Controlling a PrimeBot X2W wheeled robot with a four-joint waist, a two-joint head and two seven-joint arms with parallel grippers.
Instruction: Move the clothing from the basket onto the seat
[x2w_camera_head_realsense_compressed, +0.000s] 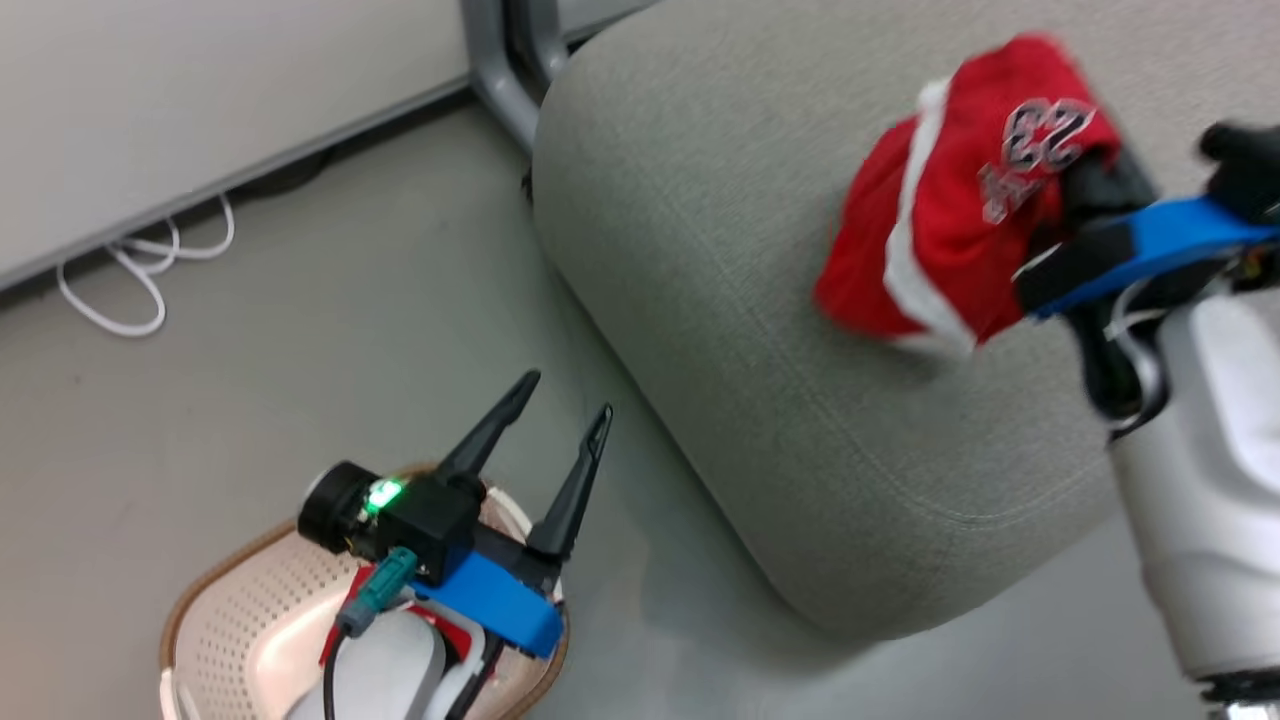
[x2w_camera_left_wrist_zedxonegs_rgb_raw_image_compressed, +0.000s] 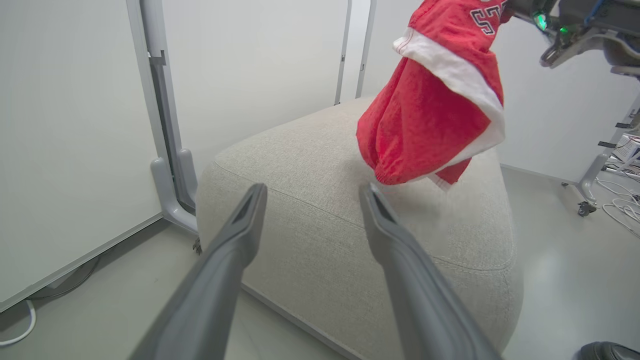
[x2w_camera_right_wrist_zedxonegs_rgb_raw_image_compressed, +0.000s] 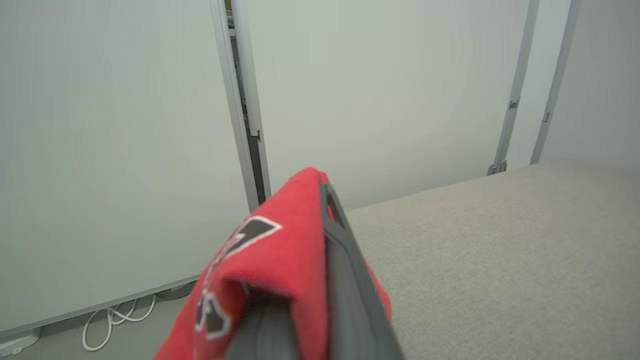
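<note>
The right gripper (x2w_camera_right_wrist_zedxonegs_rgb_raw_image_compressed: 327, 210) has its fingers pressed together on a red jersey (x2w_camera_head_realsense_compressed: 940, 230), which hangs bunched over the seat (x2w_camera_head_realsense_compressed: 700, 250). In the head view the jersey sits at 2 o'clock. In the left wrist view its long axis runs from the grip at 1 o'clock down to a white-trimmed hem just right of centre. The hem is low over the seat top; I cannot tell whether it touches. Black, white-edged numerals reading "23" (x2w_camera_head_realsense_compressed: 1045, 135) face up near the grip, and the lettering beside them is too blurred to read.

The left gripper (x2w_camera_head_realsense_compressed: 567, 395) is spread wide and holds nothing. Its fingers point toward 1 o'clock from above the basket (x2w_camera_head_realsense_compressed: 200, 600), at 7 o'clock in the head view. A bit of red cloth (x2w_camera_head_realsense_compressed: 452, 632) shows in the basket under that arm.

The seat's rounded corner, with its stitched seam, points toward 6 o'clock. Bare floor (x2w_camera_head_realsense_compressed: 300, 400) lies between the corner and the basket. A white cable (x2w_camera_head_realsense_compressed: 140, 270) loops along the wall at 10 o'clock, and a grey post (x2w_camera_head_realsense_compressed: 500, 70) stands at 12 o'clock just beside the seat.
</note>
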